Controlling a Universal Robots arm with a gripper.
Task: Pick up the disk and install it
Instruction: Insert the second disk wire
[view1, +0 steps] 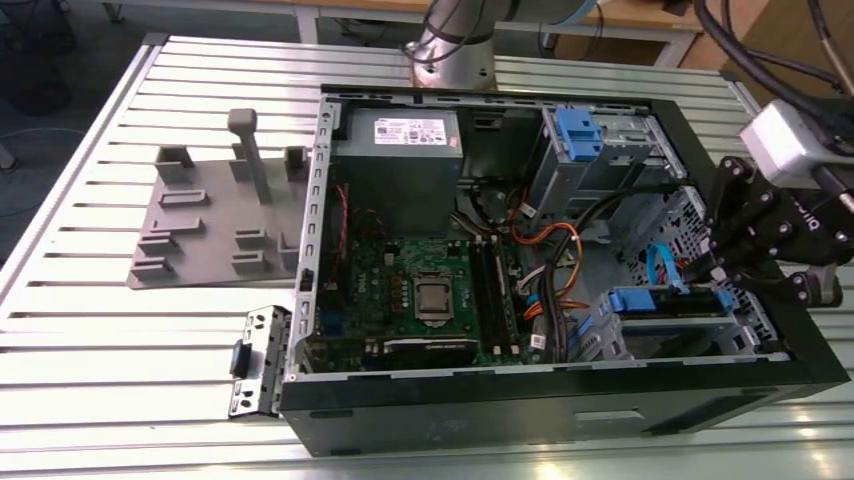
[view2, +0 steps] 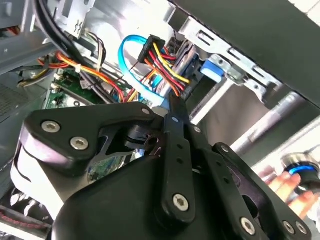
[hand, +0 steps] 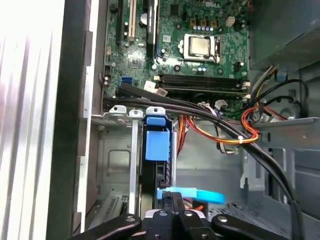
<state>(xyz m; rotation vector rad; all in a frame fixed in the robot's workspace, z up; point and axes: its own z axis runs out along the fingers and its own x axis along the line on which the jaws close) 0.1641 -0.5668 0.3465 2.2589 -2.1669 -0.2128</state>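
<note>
The gripper is hovering over the open computer case at the exterior view's right, beside the disk sitting in its bay; whether its fingers are holding anything cannot be told.

disk mostly hidden inside drive cage, only blue frame showing; gripper jaws shut

Claw low, fingers together, arm angled down.
</note>
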